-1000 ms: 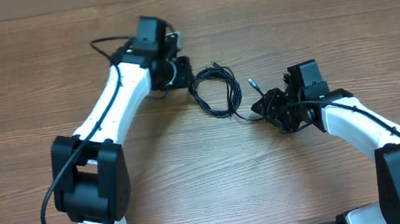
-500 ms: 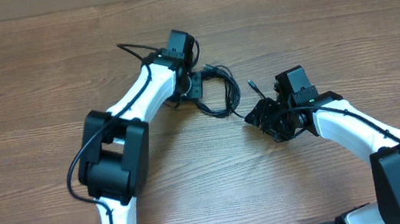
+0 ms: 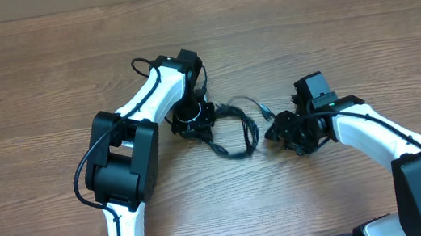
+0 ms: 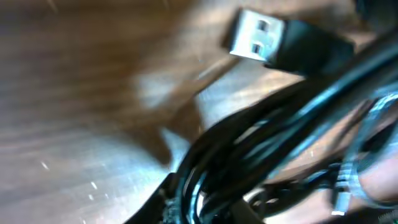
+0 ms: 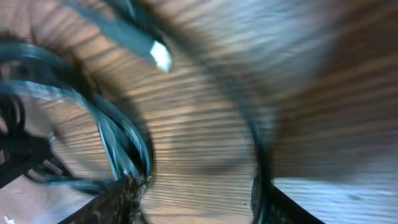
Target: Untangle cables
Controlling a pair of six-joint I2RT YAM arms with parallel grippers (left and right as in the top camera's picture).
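On the wooden table (image 3: 28, 93) stand two arms, one at each side, each ending in one gripper. The left arm (image 3: 143, 102) reaches up from the near edge and bends inward, so that the left gripper (image 3: 193, 123) points down at the left end of the cables (image 3: 250, 133), touching or all but touching them. Its wrist view is filled with a thick run of black strands crossing from lower left to upper right, too blurred to count, and one silver USB plug (image 4: 258, 34) lies on the wood just above them. The fingers of this gripper cannot be made out there, so I cannot tell whether they stand apart or have closed on the strands. From above, the cables form one loose loop in the middle of the table, between the two grippers, with several strands bunched at the left; how many separate cords make it up cannot be told. One small plug end (image 3: 263, 111) sticks out at the loop's upper right, just beside the right gripper (image 3: 281, 131). In its blurred wrist view that gripper's two fingers (image 5: 121, 196) stand apart with bare wood between them, gripping nothing; the bundle curves past the left one, a thin strand passes the other, and one pale plug tip (image 5: 160, 55) shows above. The right arm (image 3: 374, 125) runs off to the lower right
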